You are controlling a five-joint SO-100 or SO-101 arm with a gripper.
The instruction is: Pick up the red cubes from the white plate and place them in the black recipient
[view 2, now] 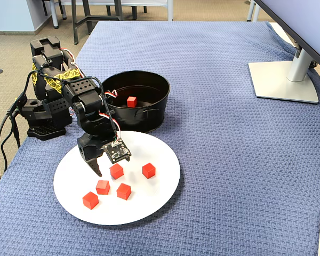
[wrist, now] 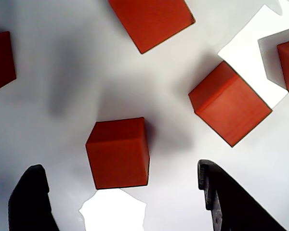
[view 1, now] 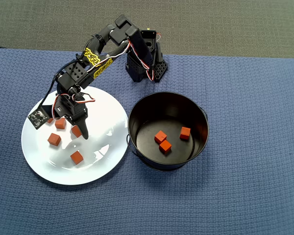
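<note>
The white plate (view 1: 100, 169) (view 2: 160, 160) holds several red cubes. One red cube (wrist: 118, 153) (view 1: 76, 130) (view 2: 116, 170) lies between the spread fingers of my gripper (wrist: 120, 166) (view 1: 75, 132) (view 2: 109, 170), which is open and low over the plate. In the wrist view neither black finger (wrist: 31, 197) touches that cube. Other red cubes (wrist: 229, 103) (view 1: 77, 157) (view 2: 148, 170) lie farther out on the plate. The black recipient (view 1: 137, 110) (view 2: 149, 114) stands beside the plate, with three red cubes (view 1: 165, 146) on its floor in the overhead view.
The arm's base (view 1: 146, 61) (view 2: 42, 114) stands at the back edge of the blue cloth (view 1: 255, 186), close to the pot. A monitor stand (view 2: 285, 80) sits at the far right of the fixed view. Bright glare patches (wrist: 113, 211) mark the plate.
</note>
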